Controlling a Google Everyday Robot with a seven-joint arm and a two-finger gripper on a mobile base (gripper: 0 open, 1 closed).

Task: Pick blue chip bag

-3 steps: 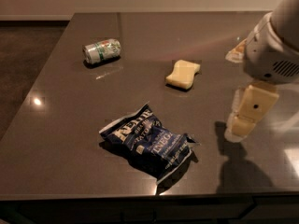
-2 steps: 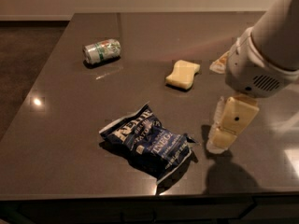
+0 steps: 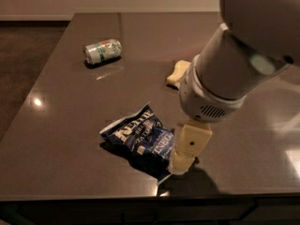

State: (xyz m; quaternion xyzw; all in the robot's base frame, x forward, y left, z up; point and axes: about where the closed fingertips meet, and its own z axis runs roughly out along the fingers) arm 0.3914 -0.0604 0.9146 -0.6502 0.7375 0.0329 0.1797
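The blue chip bag (image 3: 140, 142), crumpled dark navy foil with white lettering, lies flat near the front edge of the dark table (image 3: 61, 125). My gripper (image 3: 183, 159) hangs from the big white arm (image 3: 234, 64) and sits above the bag's right end, low over the table. One cream finger (image 3: 190, 144) shows, pointing down beside the bag. The arm hides whatever lies behind the gripper.
A green-and-silver soda can (image 3: 102, 51) lies on its side at the back left. A pale yellow sponge (image 3: 176, 72) lies at mid table, partly hidden by the arm. The table's front edge runs just below the bag.
The arm has swung left and toward the front, bringing the gripper from the right of the table to above the bag's right end. The bag, can and sponge have not moved.
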